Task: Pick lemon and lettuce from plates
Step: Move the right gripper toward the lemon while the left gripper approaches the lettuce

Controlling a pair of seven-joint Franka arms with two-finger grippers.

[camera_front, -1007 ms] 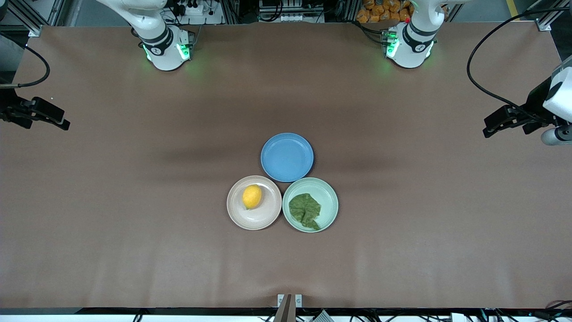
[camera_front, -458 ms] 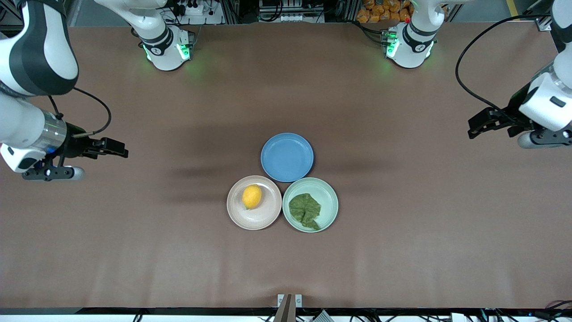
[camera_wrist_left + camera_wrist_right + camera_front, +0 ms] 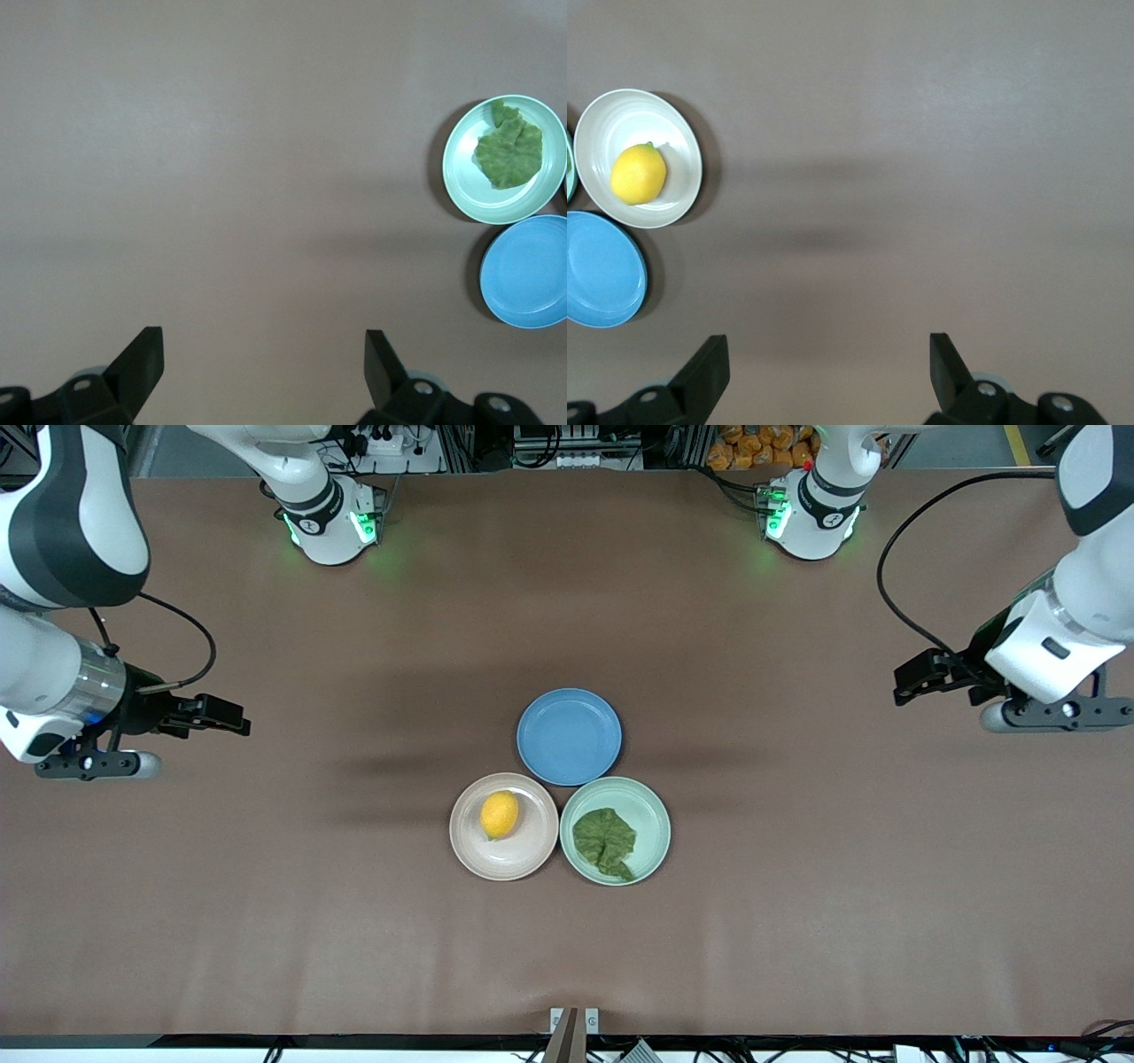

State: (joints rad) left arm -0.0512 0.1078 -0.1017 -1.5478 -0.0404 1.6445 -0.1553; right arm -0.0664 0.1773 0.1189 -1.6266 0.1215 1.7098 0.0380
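- We see the lemon (image 3: 500, 814) lying on the beige-pink plate (image 3: 504, 864), toward that plate's edge farther from the front camera.
- The lettuce (image 3: 605, 842) lies flat in the pale mint green plate (image 3: 655, 815), which touches the beige-pink plate on the side toward the left arm's end of the counter (image 3: 567, 957).
- A blue plate (image 3: 569, 736) sits just beside both, farther from the front camera, with nothing on it.
- We find the right gripper (image 3: 229, 716) up over bare counter at the right arm's end, well apart from the plates; its fingers (image 3: 709, 367) are spread wide and hold nothing.
- The left gripper (image 3: 917, 676) hangs over bare counter at the left arm's end, also well apart from the plates; its fingers (image 3: 142, 363) are spread wide and hold nothing.
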